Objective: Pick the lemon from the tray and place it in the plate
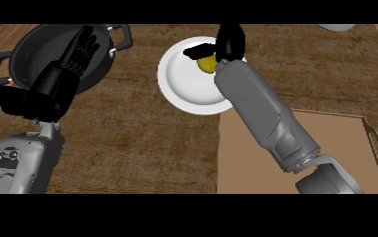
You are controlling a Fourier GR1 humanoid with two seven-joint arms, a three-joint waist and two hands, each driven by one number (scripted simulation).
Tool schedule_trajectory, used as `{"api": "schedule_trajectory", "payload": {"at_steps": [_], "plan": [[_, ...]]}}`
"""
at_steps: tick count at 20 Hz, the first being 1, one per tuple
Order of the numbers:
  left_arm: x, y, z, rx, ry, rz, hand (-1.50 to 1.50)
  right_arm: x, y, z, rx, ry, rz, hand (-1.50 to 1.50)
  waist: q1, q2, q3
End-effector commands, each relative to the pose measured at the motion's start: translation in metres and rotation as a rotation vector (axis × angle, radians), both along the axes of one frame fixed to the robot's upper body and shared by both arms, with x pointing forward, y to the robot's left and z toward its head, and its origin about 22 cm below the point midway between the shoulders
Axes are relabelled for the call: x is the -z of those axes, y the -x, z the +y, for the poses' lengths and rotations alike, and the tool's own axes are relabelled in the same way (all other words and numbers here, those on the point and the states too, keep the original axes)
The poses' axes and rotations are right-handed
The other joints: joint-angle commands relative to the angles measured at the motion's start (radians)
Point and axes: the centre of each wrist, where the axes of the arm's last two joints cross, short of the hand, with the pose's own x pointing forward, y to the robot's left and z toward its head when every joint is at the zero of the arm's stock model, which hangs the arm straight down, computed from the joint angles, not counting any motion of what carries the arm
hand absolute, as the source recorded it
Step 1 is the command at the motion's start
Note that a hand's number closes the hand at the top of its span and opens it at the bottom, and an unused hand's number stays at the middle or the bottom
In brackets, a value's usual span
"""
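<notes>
The thumb of the right hand [221, 48] is seen stretched out over the lemon [207, 65], which is over the far middle part of the plate [181, 83]. Only a yellow patch of the lemon is shown, below the thumb and beside the wrist; the rest is hidden by the hand. Whether the lemon is touching the plate's surface cannot be told. The right forearm [266, 111] is extended from the near right, across the far left corner of the tray [347, 146], to the plate's right edge, part of which is covered by it. The tray is shown as a flat brown board at the near right, well apart from the lemon.

The plate, white and round, is placed at the middle of the far counter [148, 146]. At the far left a dark pan [44, 43] with metal handles is seen. The left hand [77, 56] is held over the pan, its fingers straight and pointing to the far side, with nothing gripped. The left forearm [29, 156] is seen entering at the near left edge. A pale object [336, 27] is cut off by the far right edge and cannot be identified.
</notes>
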Motion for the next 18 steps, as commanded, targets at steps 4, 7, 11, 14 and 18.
{"api": "schedule_trajectory", "payload": {"at_steps": [4, 7, 11, 14, 18], "plan": [[0.003, -0.004, 0.001, -0.037, 0.004, 0.003, 0.00, -0.006, -0.005, -0.007, 0.059, -0.174, -0.123, -1.50, -0.036, -0.009, 0.000], [0.019, 0.013, 0.007, -0.061, 0.016, 0.031, 0.00, 0.004, -0.002, -0.016, 0.108, -0.247, -0.117, -1.50, -0.050, -0.019, -0.001], [0.014, 0.010, 0.027, -0.108, 0.001, 0.032, 0.00, 0.005, 0.005, -0.028, 0.089, -0.262, -0.156, -1.50, -0.101, -0.032, -0.001], [0.002, 0.020, 0.020, -0.092, 0.018, 0.034, 0.00, 0.023, 0.011, -0.077, 0.081, -0.255, -0.182, -1.50, -0.104, -0.035, 0.000], [0.009, 0.014, 0.028, -0.109, 0.015, 0.061, 0.00, 0.029, 0.036, -0.105, 0.039, -0.243, -0.159, -1.50, -0.121, -0.038, -0.001]]}}
